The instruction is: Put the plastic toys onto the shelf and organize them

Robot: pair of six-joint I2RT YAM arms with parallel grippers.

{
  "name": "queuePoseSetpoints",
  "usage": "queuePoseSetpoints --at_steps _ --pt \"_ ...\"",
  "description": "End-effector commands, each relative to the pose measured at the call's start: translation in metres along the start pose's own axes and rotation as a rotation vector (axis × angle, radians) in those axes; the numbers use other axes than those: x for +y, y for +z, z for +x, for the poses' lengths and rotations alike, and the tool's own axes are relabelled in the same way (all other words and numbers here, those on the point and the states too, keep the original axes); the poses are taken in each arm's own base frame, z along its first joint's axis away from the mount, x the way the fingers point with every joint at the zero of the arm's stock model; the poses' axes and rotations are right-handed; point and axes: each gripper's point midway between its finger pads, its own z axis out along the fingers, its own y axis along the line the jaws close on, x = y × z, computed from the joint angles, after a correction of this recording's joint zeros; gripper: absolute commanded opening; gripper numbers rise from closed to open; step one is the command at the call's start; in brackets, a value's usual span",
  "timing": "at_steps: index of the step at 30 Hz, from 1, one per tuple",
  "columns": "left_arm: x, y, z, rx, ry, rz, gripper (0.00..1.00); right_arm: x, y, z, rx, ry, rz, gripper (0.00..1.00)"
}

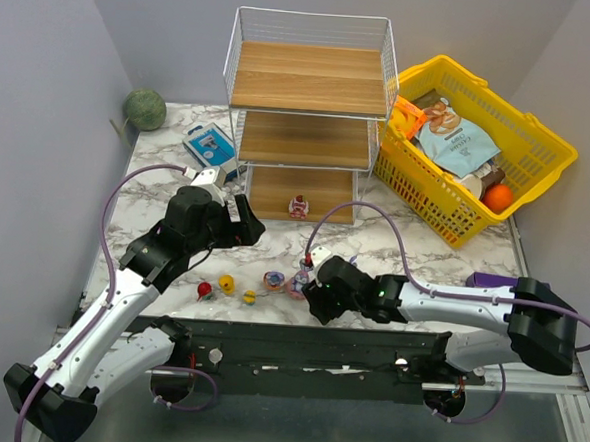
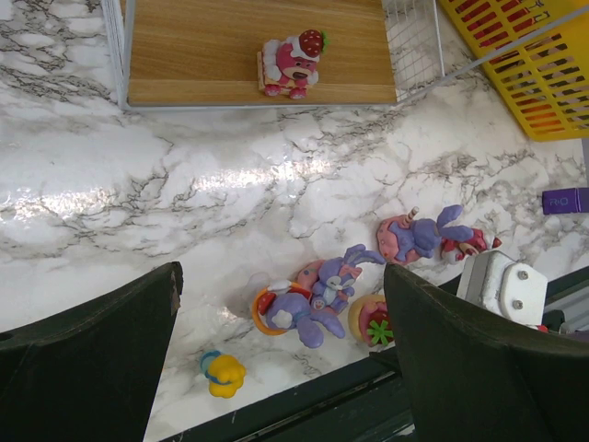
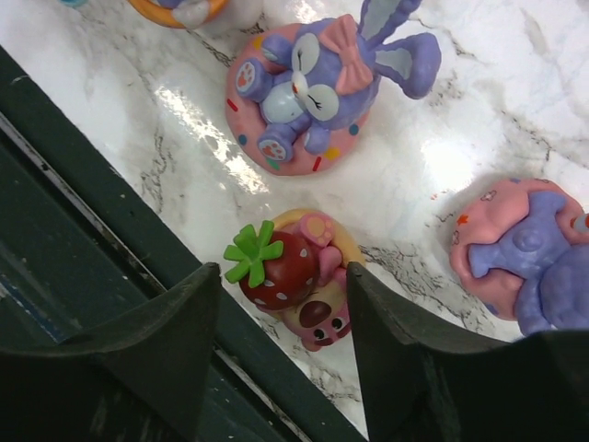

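The shelf (image 1: 309, 79) stands at the back centre, with one pink strawberry-topped toy (image 1: 298, 206) (image 2: 290, 64) on its bottom board. Several plastic toys lie near the table's front edge: a red one (image 1: 204, 291), a yellow one (image 1: 227, 283) (image 2: 224, 373), and purple bunny ones (image 2: 322, 295) (image 3: 313, 87). My right gripper (image 1: 311, 287) (image 3: 283, 276) is low at that edge, open, with a pink bear toy under a strawberry (image 3: 299, 276) between its fingers; the right finger (image 3: 396, 331) is against it and the left finger stands off. My left gripper (image 1: 245, 223) (image 2: 282, 276) hovers open and holds nothing.
A yellow basket (image 1: 526, 125) with snack packets and an orange sits right of the shelf. A blue-white box (image 1: 210, 146) lies left of it, and a green ball (image 1: 144, 109) is in the far left corner. The black front rail (image 1: 298, 336) runs just below the toys.
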Motion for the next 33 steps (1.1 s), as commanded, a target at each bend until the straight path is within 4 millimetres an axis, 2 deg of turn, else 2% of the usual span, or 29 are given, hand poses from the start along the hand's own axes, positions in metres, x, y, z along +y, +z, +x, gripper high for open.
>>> queuePoseSetpoints --at_steps 1,5,6,8,9,12,16,19,26,29,33 --pt "-0.003 -0.002 -0.002 -0.015 0.017 0.030 0.99 -0.008 0.006 0.008 0.007 -0.008 0.051 0.61" --pt "-0.003 -0.002 -0.001 -0.014 0.012 0.031 0.99 -0.012 0.008 0.009 0.015 0.019 0.083 0.45" --pt "-0.003 -0.002 -0.001 -0.014 0.012 0.030 0.99 -0.013 0.006 0.008 0.011 0.021 0.086 0.35" --pt "-0.001 -0.003 -0.001 -0.021 0.014 0.025 0.99 -0.014 0.001 0.007 -0.003 0.028 0.088 0.24" --pt "-0.001 -0.003 -0.002 -0.027 0.015 0.023 0.99 -0.013 -0.004 0.002 -0.025 0.031 0.082 0.14" --pt "0.000 -0.003 -0.002 -0.044 0.016 0.026 0.99 -0.012 -0.015 -0.006 -0.050 0.038 0.078 0.01" --pt "0.000 -0.003 -0.002 -0.059 0.010 0.034 0.99 -0.009 -0.041 -0.034 -0.136 0.066 0.063 0.01" --pt "0.001 -0.003 -0.004 -0.067 0.008 0.030 0.99 -0.009 -0.050 -0.045 -0.172 0.075 0.061 0.01" --pt "0.001 -0.002 -0.002 -0.058 0.009 0.030 0.99 -0.010 -0.043 -0.046 -0.159 0.110 0.084 0.02" --pt "0.002 -0.003 -0.002 -0.059 0.008 0.027 0.99 -0.018 -0.042 -0.055 -0.189 0.156 0.142 0.10" --pt "0.002 -0.004 -0.002 -0.061 0.006 0.028 0.99 -0.031 -0.045 -0.070 -0.241 0.215 0.237 0.26"
